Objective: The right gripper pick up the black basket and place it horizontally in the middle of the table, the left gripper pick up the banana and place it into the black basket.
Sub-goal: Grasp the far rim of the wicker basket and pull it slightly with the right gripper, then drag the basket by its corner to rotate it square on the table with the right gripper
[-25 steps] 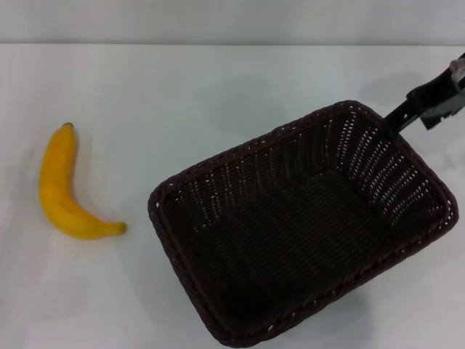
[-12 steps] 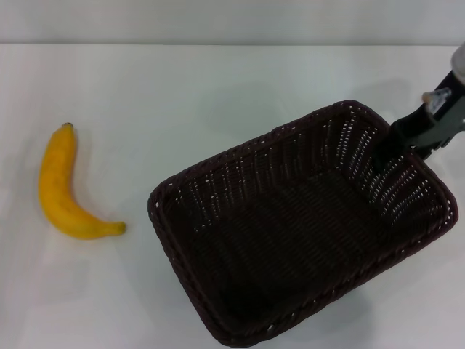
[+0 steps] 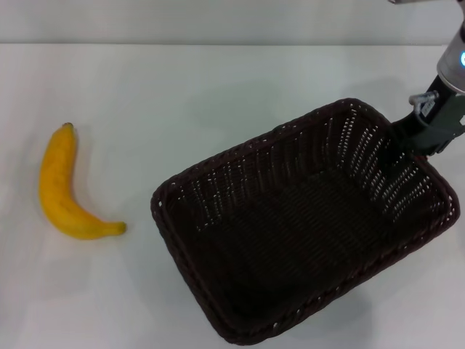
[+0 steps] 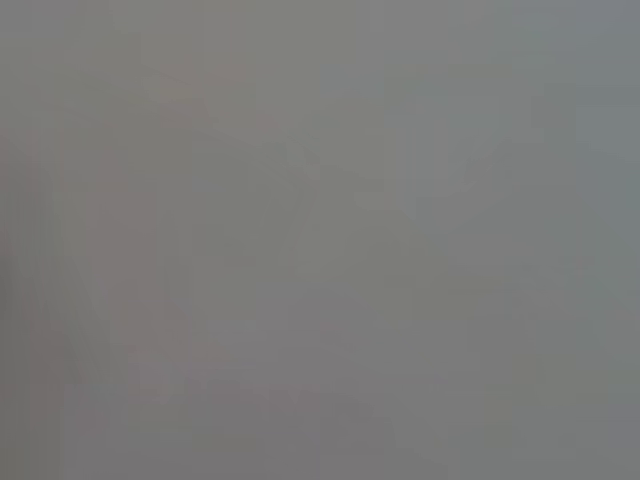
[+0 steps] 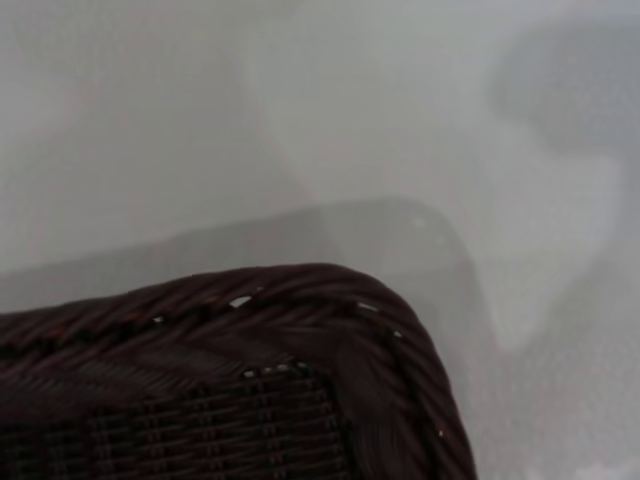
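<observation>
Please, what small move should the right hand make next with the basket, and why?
Probably lift the black basket slightly and carry it toward the middle of the table. The right hand is at the basket's far right rim; the basket sits skewed at the right side. The banana lies apart, on the left.

Dark woven wicker black basket point(image 3: 298, 225) on smooth white table point(image 3: 182, 94).

The left wrist view shows only a plain grey field, a little lighter toward one side. No object, edge or end effector can be made out in it.
</observation>
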Controlling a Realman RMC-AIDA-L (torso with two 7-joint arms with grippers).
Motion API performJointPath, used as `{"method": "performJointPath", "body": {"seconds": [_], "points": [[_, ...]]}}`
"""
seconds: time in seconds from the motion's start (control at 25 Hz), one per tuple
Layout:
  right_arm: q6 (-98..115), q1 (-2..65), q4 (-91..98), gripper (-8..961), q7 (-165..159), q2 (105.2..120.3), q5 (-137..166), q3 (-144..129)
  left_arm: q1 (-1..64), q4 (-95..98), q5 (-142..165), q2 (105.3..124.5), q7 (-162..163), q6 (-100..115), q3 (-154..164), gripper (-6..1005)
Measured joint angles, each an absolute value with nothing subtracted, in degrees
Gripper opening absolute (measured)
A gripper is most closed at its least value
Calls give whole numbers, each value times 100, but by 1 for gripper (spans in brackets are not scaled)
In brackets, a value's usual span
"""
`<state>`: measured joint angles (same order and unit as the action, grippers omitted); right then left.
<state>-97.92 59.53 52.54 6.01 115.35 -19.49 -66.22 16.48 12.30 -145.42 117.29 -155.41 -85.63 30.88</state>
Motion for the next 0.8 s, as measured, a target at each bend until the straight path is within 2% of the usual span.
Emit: {"method": "performJointPath", "body": {"seconds": [0.36,0.6,0.8], "points": [[-9723,5959,5292,414,59,11559,-1964,-6592,1745,1311,-14621,11691,-15546,-8491,3042,851],[-9611,5491,5752,225,-561,11530,-2219,-6078,1801,1377,-14650,11665,-15575,-8480,3041,848],[-9922,5125,6115,224,-907,11520,-2195,-6038,1919,1380,-14652,11611,-15609,-8366,3041,846]]}}
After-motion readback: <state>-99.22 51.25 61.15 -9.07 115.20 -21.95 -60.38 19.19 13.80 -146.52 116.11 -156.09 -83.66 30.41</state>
